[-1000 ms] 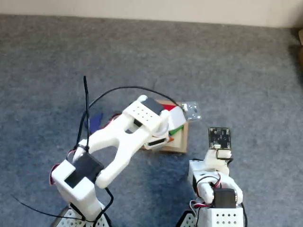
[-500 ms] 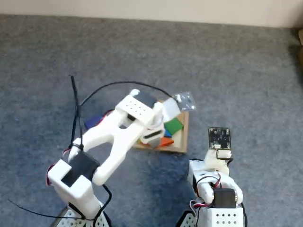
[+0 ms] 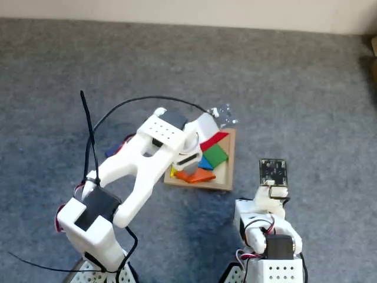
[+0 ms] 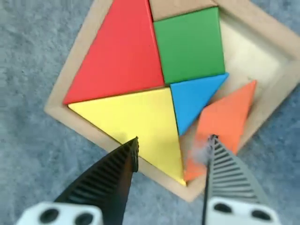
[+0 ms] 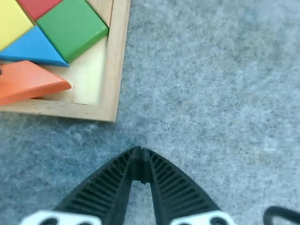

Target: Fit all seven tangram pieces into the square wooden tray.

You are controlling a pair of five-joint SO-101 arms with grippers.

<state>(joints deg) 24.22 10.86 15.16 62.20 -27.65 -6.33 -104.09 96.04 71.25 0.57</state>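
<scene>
left gripper (image 4: 173, 139) is hanging wide open and empty over the wooden tray (image 4: 248, 51), right gripper (image 5: 139, 152) is sitting pinched closed on nothing above carpet (image 5: 211, 70) beside it, and the orange piece (image 4: 225, 117) is lying askew at the rim, so a clumsy nudge could be tipping it out.

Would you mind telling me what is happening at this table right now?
The left arm's end effector hovers open over one corner of the wooden tray, above the yellow triangle and the orange piece. The red triangle, yellow triangle, green square and blue triangle lie flat in the tray. The orange piece looks unseated, overlapping the rim. The right end effector is shut above the grey surface beside the tray.
</scene>
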